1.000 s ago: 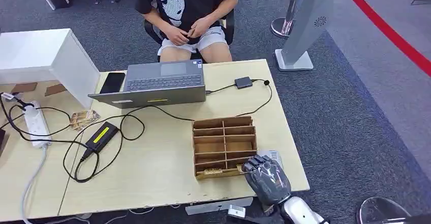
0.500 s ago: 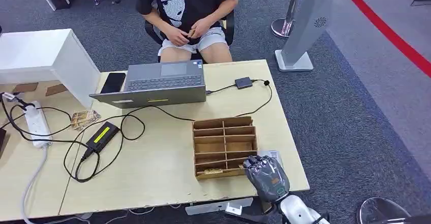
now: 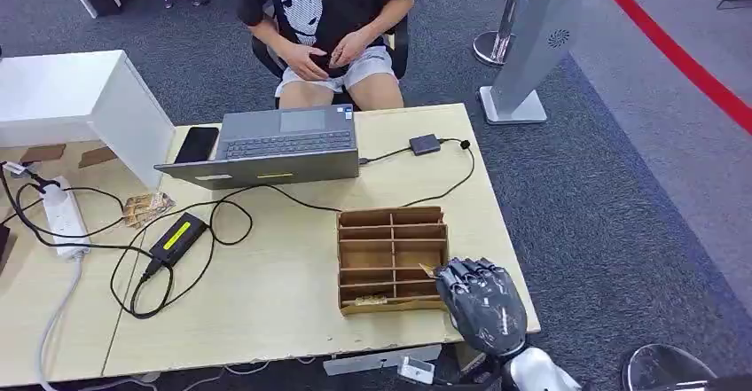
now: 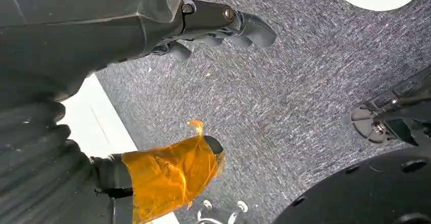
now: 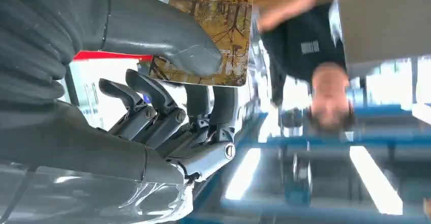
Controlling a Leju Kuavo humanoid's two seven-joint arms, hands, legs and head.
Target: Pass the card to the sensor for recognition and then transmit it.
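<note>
Head view, from left to right: a white power strip (image 3: 64,216) lies at the table's far left, then a black adapter with a yellow label (image 3: 178,236) among looping cables, then the grey laptop (image 3: 275,146) with a phone (image 3: 197,144) beside it and a person (image 3: 328,27) seated behind. Farther right stands the wooden divider box (image 3: 391,256), and a small black sensor (image 3: 425,144) sits on its cable near the table's far edge. My right hand (image 3: 483,304) hovers over the table's (image 3: 293,311) near right corner, just beside the box. In the right wrist view my thumb pins the card (image 5: 213,36) against my fingers (image 5: 152,102). My left hand (image 4: 152,16) hangs over grey carpet, fingers loosely apart, holding nothing.
</note>
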